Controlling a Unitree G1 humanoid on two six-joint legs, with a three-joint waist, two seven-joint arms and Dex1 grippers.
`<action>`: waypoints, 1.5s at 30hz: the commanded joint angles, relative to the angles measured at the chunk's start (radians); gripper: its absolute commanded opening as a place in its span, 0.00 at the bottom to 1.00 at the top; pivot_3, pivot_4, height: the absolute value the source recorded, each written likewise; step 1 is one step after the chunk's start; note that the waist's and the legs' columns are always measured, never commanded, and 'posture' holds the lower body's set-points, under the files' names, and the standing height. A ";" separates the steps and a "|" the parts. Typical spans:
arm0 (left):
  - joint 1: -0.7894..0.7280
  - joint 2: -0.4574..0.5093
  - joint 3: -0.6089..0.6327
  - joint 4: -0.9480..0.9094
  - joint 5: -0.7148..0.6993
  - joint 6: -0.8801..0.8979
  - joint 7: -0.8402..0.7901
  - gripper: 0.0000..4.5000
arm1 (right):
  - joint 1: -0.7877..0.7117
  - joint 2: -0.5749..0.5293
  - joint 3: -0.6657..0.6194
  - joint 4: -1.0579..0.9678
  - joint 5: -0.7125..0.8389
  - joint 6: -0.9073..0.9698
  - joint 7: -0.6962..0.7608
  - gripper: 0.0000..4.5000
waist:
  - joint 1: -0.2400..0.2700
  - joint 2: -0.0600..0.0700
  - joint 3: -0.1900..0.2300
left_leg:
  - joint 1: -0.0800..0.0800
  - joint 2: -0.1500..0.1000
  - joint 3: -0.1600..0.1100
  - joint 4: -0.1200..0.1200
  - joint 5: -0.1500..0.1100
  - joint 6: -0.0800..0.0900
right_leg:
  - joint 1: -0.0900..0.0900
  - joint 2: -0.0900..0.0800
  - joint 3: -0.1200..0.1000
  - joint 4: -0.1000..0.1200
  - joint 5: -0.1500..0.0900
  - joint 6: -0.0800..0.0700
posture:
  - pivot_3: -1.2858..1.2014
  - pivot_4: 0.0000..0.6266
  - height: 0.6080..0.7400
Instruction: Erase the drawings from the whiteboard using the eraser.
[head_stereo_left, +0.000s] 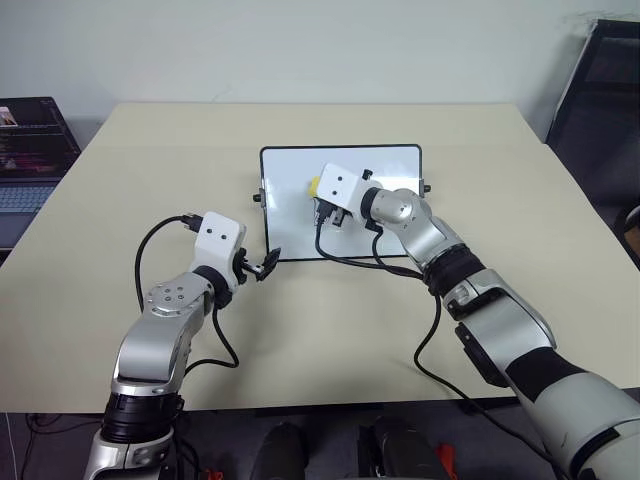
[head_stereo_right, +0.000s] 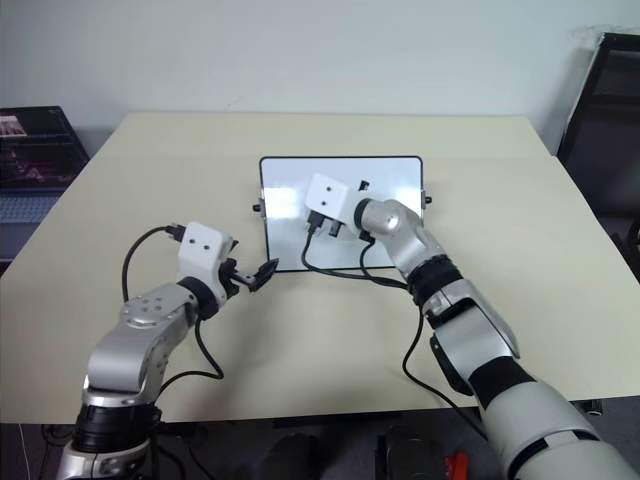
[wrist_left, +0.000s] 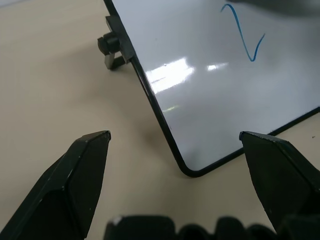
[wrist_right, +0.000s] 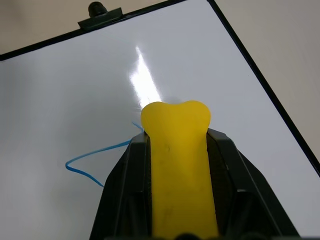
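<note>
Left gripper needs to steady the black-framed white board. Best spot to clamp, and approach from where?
Clamp the rounded near-left corner of the glossy black-framed white board, coming in low from the robot's side. The open left gripper already straddles that corner; the thin frame suits a pinch, clear of the blue marker stroke.

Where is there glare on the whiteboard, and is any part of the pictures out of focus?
Right wrist view: a bright streak of glare on the whiteboard just above the eraser held in the right pincer. Left wrist view: two glare patches on the board; a blurred grey shape at the top edge above the blue drawing; left pincer fingers sharp.
</note>
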 joint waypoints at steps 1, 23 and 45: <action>-0.042 0.046 -0.034 -0.005 -0.026 0.015 -0.082 1.00 | -0.024 0.004 -0.010 -0.014 -0.007 -0.027 0.007 0.25 | 0.000 0.000 0.000 | 0.000 0.000 0.000 0.000 0.000 0.000 | 0.000 0.000 0.000 0.000 0.000 0.000 | 0.52 0.24 1.00; -0.148 0.098 -0.082 0.170 0.000 -0.061 -0.190 1.00 | -0.013 -0.003 0.028 -0.034 -0.071 -0.044 0.031 0.25 | -0.002 0.000 0.000 | 0.000 0.000 0.000 0.000 0.000 0.000 | 0.000 0.000 0.000 0.001 0.000 0.000 | 0.52 0.24 1.00; -0.127 0.084 -0.092 0.104 -0.009 -0.025 -0.169 1.00 | -0.082 0.017 0.021 0.120 -0.083 -0.060 0.003 0.25 | -0.002 0.000 0.000 | 0.000 0.000 0.000 0.000 0.000 0.000 | 0.000 0.000 0.000 0.001 0.000 0.000 | 0.52 0.24 1.00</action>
